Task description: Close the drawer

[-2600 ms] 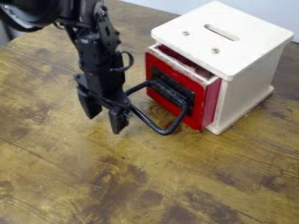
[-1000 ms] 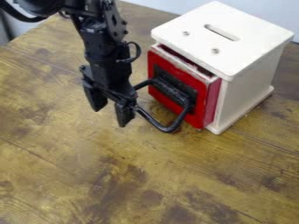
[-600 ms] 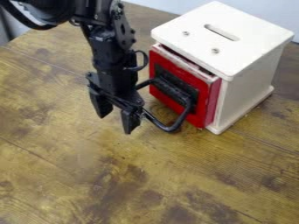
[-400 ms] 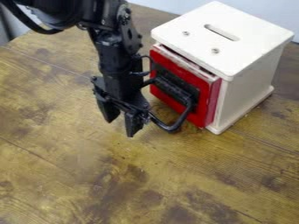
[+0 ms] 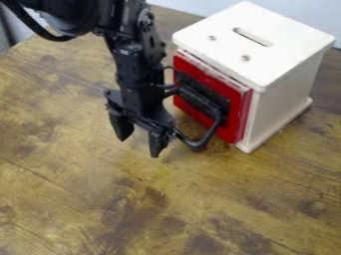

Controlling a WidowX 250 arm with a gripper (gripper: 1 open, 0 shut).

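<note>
The drawer (image 5: pixel 206 102) sits slightly proud of the white cabinet (image 5: pixel 261 70) on the worktop (image 5: pixel 94 189). The pincer (image 5: pixel 140 142) is open, beside the black loop handle (image 5: pixel 200 141), which projects between pincer and red front.

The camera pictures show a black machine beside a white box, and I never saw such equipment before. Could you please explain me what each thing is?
All the pictures come from one camera, which looks down at a wooden table from above and to the side. The black machine is a robot arm. Its gripper ends in two jaws, which stand open and point downward; nothing is held between them. On the table stands a white cabinet with a slot in its top. In its front sits a red drawer, slightly pulled out, with a black loop handle. The gripper is close beside this handle; the view does not settle whether they touch.
</note>
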